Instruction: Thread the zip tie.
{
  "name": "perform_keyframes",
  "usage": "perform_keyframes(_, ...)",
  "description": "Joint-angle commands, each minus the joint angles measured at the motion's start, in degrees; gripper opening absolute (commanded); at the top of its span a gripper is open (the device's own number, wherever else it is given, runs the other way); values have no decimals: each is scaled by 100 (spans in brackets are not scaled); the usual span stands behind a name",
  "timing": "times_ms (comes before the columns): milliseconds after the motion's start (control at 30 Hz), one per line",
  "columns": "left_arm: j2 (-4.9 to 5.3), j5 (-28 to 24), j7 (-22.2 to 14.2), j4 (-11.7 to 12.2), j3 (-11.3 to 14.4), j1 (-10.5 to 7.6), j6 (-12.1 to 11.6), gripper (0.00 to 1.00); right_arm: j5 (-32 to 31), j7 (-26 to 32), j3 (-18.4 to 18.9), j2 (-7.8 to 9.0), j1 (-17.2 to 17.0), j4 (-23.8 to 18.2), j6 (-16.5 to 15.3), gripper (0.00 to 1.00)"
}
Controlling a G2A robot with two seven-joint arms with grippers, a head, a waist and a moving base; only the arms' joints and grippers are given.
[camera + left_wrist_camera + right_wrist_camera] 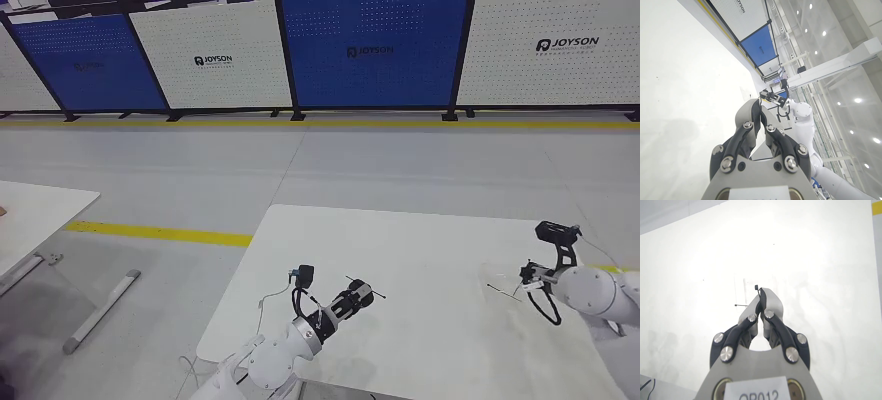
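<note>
Nearest to the robot, close to the near edge of the white tabletop (420, 250), the left gripper (759, 106) has its fingers pressed together on a thin black zip tie (759, 100). A short end of it sticks out past the fingertips. From above, this tie shows as a thin dark line across the tip of the gripper.

Well apart from it, over the tabletop's right side, the right gripper (761, 294) is likewise closed. It pinches a second zip tie (756, 288), whose small square head pokes out just beyond the fingertips.

Just past that gripper a third zip tie (740, 305) lies flat on the tabletop, partly hidden behind one finger.

Beyond the tabletop is grey floor with a yellow line (160, 233), then a row of blue and white panels (375, 50).
</note>
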Motion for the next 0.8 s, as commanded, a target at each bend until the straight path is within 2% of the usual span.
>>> perform_keyframes(0, 0, 0, 0, 0, 0, 0, 0, 0, 34, 46, 116, 33, -130, -130, -207, 0)
perform_keyframes(67, 0, 0, 0, 0, 0, 0, 0, 0, 118, 22, 206, 48, -206, -174, -318, 0)
perform_keyframes(633, 0, 0, 0, 0, 0, 0, 0, 0, 118, 22, 206, 48, -206, -174, -318, 0)
perform_keyframes(767, 0, 0, 0, 0, 0, 0, 0, 0, 410, -615, 546, 63, -514, -452, -331, 0)
